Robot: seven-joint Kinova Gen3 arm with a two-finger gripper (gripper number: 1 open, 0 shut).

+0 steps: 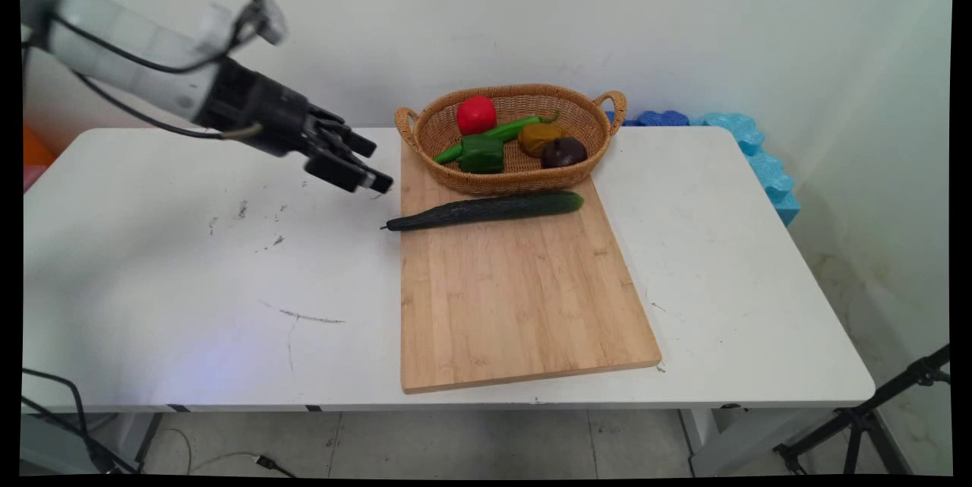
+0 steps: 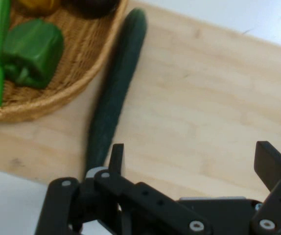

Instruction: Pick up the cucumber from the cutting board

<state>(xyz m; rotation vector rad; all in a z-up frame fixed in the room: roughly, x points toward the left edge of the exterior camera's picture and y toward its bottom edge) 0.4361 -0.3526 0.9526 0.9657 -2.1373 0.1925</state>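
Note:
A long dark green cucumber lies across the far end of a bamboo cutting board, just in front of a wicker basket. My gripper hangs open and empty above the white table, left of the board's far corner and close to the cucumber's thin end. In the hand view the two fingers of the gripper stand wide apart over the board. The cucumber runs past the left finger, alongside the basket.
The basket holds a red vegetable, a green bell pepper, a long green chili, a yellow-brown piece and a dark purple one. Blue foam pieces lie behind the table's far right corner. A tripod stands at lower right.

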